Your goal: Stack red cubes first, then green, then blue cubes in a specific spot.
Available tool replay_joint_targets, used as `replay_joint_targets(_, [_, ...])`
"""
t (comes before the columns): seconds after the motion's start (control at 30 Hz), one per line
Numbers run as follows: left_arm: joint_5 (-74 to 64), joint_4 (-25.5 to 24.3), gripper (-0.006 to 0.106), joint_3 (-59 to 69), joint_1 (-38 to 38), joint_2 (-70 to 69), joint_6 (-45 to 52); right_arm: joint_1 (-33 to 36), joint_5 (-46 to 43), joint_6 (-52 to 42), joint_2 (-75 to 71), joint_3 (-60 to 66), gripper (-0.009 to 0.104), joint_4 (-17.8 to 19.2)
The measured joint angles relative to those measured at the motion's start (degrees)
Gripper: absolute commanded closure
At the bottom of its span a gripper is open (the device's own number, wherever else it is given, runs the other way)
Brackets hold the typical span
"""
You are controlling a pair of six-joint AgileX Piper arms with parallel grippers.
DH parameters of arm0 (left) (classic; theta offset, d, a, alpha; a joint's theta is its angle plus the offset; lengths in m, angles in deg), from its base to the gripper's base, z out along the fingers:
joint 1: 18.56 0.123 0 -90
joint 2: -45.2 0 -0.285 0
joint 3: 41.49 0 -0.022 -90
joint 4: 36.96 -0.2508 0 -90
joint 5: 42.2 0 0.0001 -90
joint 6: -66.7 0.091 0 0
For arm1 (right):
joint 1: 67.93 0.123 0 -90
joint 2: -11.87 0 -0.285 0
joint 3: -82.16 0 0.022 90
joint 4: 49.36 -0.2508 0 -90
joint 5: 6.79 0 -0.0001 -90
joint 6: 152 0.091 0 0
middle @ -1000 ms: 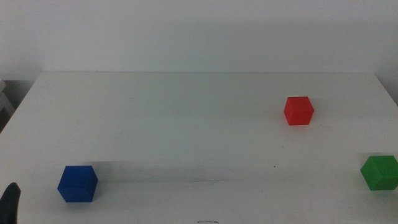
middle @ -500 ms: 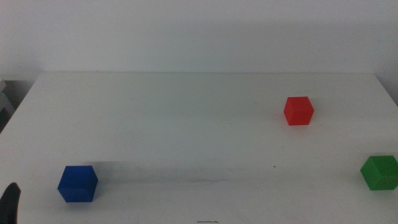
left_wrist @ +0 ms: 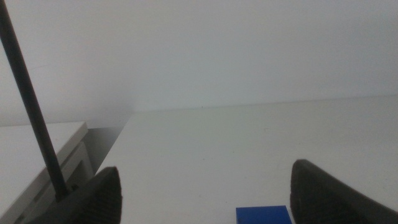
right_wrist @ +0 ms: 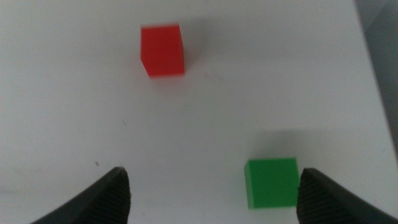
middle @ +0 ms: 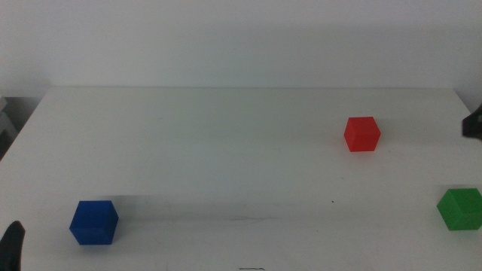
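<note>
White tabletop (middle: 226, 150), nothing stacked yet. We see the red cube (middle: 361, 134) mid-right, the green cube (middle: 460, 208) at the right edge, the blue cube (middle: 94, 222) near-left, all well apart. Right gripper (right_wrist: 211, 193) hovers spread above red and green; left gripper (left_wrist: 205, 193) waits spread near blue. Centre lies open for stacking.

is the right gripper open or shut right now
Open. In the right wrist view, the right gripper has its two jaws spread wide apart, holding nothing, with the green cube on the table between them.
</note>
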Motion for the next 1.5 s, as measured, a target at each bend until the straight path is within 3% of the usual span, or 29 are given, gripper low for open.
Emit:
replay_joint_targets(0.3, [0.0,0.0,0.008,0.0,0.0,0.0,0.0,0.06,0.49,-1.85,10.93,-2.73,0.001,-0.42])
replay_joint_targets(0.63, [0.0,0.0,0.008,0.0,0.0,0.0,0.0,5.77,3.07,-4.94,33.63,-21.6,0.001,-0.39])
replay_joint_targets(0.97, [0.0,0.0,0.008,0.0,0.0,0.0,0.0,6.14,7.27,-3.66,54.21,-42.64,0.001,-0.4])
replay_joint_targets(1.3, [0.0,0.0,0.008,0.0,0.0,0.0,0.0,6.14,7.12,-3.1,65.18,-50.35,0.001,-0.34])
replay_joint_targets(1.4, [0.0,0.0,0.008,0.0,0.0,0.0,0.0,6.14,7.08,-2.66,66.77,-50.35,0.006,-0.28])
replay_joint_targets(1.5, [0.0,0.0,0.008,0.0,0.0,0.0,0.0,6.14,6.97,-2.38,67.42,-50.35,0.03,-0.28])
